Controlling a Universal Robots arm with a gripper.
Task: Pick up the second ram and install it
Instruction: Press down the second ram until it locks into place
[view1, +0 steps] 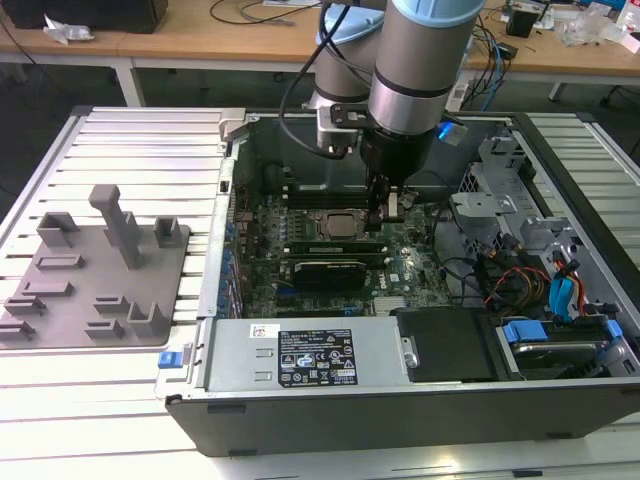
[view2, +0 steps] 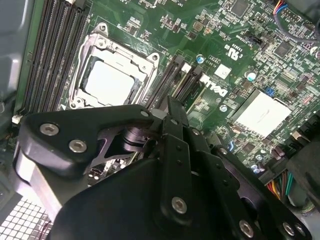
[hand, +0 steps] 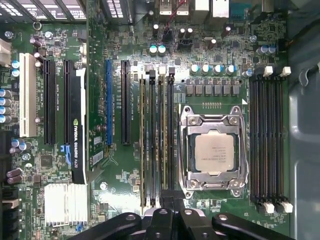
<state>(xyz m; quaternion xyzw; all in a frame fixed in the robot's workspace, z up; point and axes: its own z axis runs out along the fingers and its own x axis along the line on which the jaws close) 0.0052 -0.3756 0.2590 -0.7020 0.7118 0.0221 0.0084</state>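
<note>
My gripper (view1: 383, 222) reaches down into the open computer case, at one end of the memory slots beside the CPU socket (hand: 214, 152). Two green sticks stand edge-on in those slots in the first wrist view. The second ram (hand: 162, 140) is the one nearer the socket and runs straight toward my fingertips. The other stick (hand: 142, 140) sits two slots farther out. My gripper (hand: 170, 204) has its fingers drawn together over the end of the second ram. In the second wrist view the gripper (view2: 172, 102) points down at the black slots next to the socket (view2: 110, 80).
A grey plastic tray (view1: 90, 290) with upright posts lies outside the case on the exterior view's left. A graphics card (hand: 77, 145) lies beyond the memory slots, and several black slots (hand: 270, 140) line the socket's other side. Cables and drive bays (view1: 540, 280) crowd the exterior view's right.
</note>
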